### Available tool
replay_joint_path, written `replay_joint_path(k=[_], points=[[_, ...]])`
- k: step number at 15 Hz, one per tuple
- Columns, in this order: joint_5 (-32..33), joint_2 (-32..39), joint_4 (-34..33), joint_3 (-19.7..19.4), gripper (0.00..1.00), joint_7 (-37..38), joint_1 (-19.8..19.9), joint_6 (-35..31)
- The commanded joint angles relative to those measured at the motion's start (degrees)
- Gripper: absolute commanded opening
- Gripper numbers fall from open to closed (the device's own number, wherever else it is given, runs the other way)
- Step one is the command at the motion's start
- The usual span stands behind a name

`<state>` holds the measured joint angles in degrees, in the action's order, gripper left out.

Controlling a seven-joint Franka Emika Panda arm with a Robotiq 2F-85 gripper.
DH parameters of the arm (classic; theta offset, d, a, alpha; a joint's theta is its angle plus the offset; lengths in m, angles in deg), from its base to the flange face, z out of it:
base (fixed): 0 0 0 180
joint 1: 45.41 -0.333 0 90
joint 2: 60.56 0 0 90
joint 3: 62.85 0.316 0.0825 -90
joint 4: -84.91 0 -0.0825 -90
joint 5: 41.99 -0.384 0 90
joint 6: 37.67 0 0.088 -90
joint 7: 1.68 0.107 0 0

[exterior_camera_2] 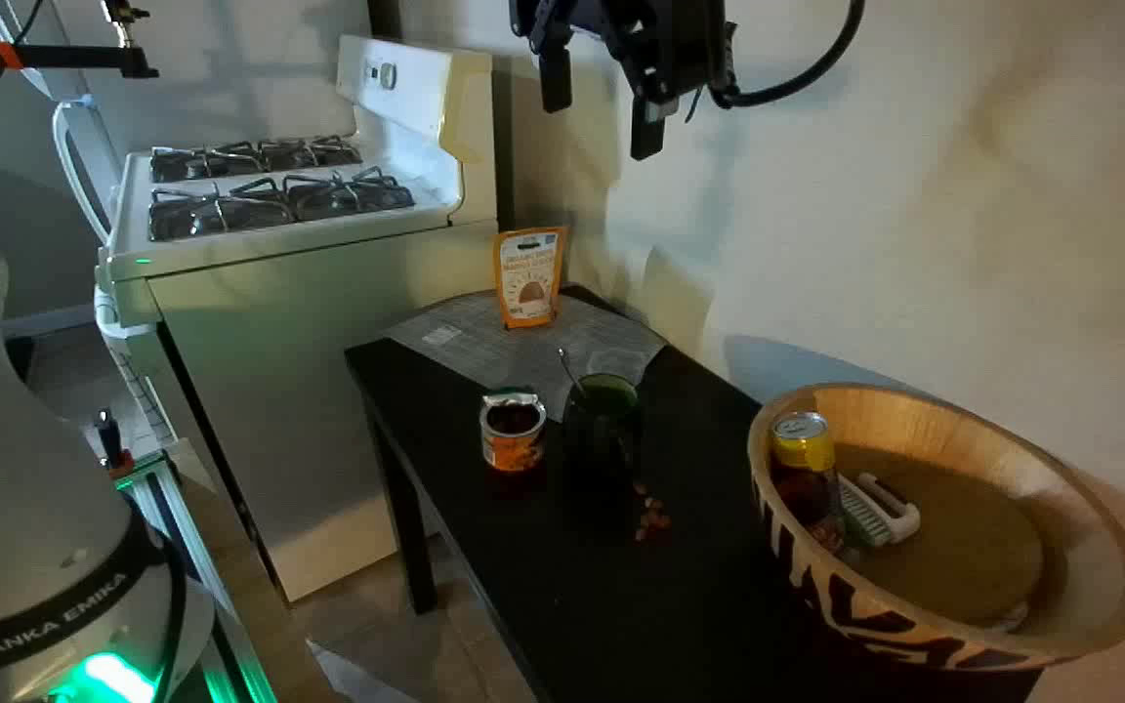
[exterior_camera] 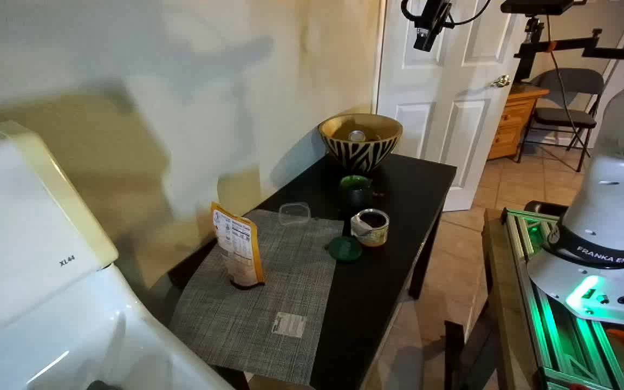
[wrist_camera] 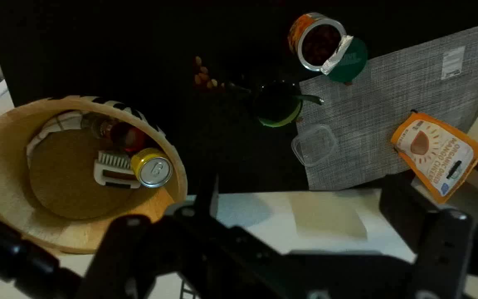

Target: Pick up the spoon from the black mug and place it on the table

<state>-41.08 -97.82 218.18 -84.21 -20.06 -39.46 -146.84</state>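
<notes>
The black mug [exterior_camera_2: 602, 439] stands upright on the black table [exterior_camera_2: 562, 615], with a green inside. It also shows in an exterior view [exterior_camera: 356, 195] and the wrist view [wrist_camera: 278, 104]. The spoon [exterior_camera_2: 570, 371] leans in the mug, its handle above the rim toward the mat. The handle shows in the wrist view [wrist_camera: 311, 99]; its lower end is hidden inside the mug. My gripper [exterior_camera_2: 602, 115] is open and empty, high above the table. Its fingers are wide apart in the wrist view [wrist_camera: 299, 191].
An opened can [exterior_camera_2: 514, 434] stands beside the mug, with a green lid [exterior_camera: 345, 249]. Nuts [exterior_camera_2: 650, 516] lie by the mug. A grey mat [exterior_camera: 290, 292] holds an orange pouch [exterior_camera_2: 529, 278] and clear container [wrist_camera: 315, 145]. A large wooden bowl [exterior_camera_2: 973, 478] stands near the wall.
</notes>
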Motion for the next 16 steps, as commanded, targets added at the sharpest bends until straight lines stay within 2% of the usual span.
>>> replay_joint_path(k=[1, 6, 10, 12, 14, 16], points=[[-0.8, 0.4, -0.1, 0.9, 1.00, -0.7, 1.2, 0.1], [-0.6, 1.1, 0.3, 1.3, 1.00, -1.1, 0.7, -0.2], [0.8, 2.9, 4.8, 4.8, 1.00, -3.6, -1.3, 2.2], [2.6, 6.6, 6.5, 6.7, 1.00, -3.7, -1.4, 1.8], [6.3, 10.2, 8.2, 9.5, 1.00, -1.1, -0.6, -3.6], [12.1, 12.9, 10.1, 12.4, 1.00, 2.6, 0.1, -11.8]])
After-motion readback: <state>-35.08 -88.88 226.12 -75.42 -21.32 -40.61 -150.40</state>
